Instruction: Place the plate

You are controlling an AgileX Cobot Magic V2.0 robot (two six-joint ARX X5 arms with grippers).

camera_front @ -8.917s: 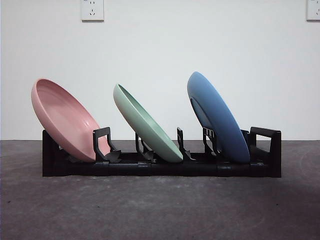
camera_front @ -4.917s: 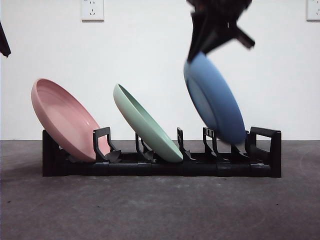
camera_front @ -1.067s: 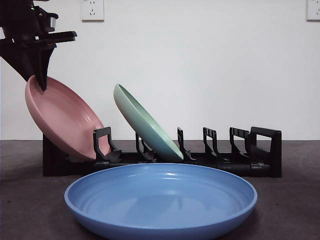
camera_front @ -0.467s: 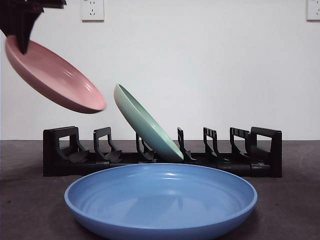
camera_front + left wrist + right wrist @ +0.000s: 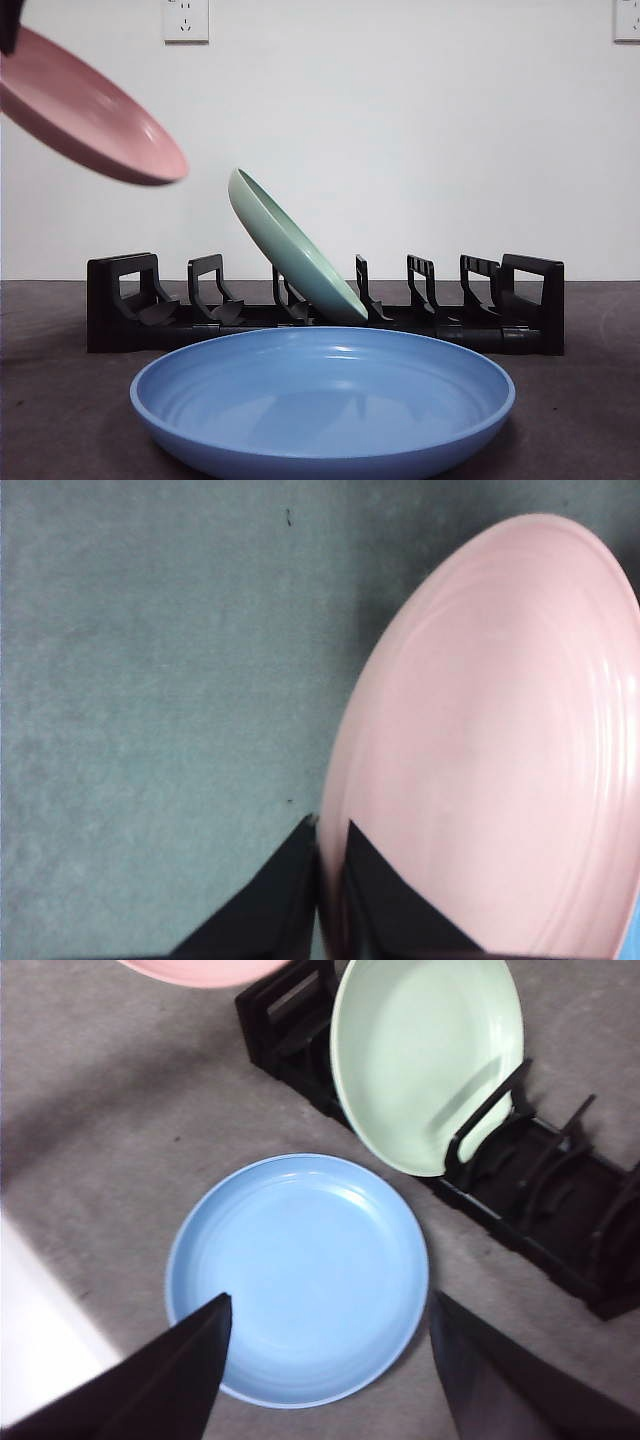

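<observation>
One pink plate (image 5: pixel 85 110) hangs tilted above the rack (image 5: pixel 325 315), its rim pinched by the left tool (image 5: pixel 328 845). The right tool (image 5: pixel 325 1325), spread wide, hovers over the blue plate (image 5: pixel 298 1275) lying flat on the bench (image 5: pixel 580 420).

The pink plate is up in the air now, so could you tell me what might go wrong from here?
The left gripper pinches the pink plate only at its rim, and the plate hangs tilted, so it could slip or swing. The blue plate lies flat on the table before the rack; a careless descent might knock it or the leaning green plate.
</observation>
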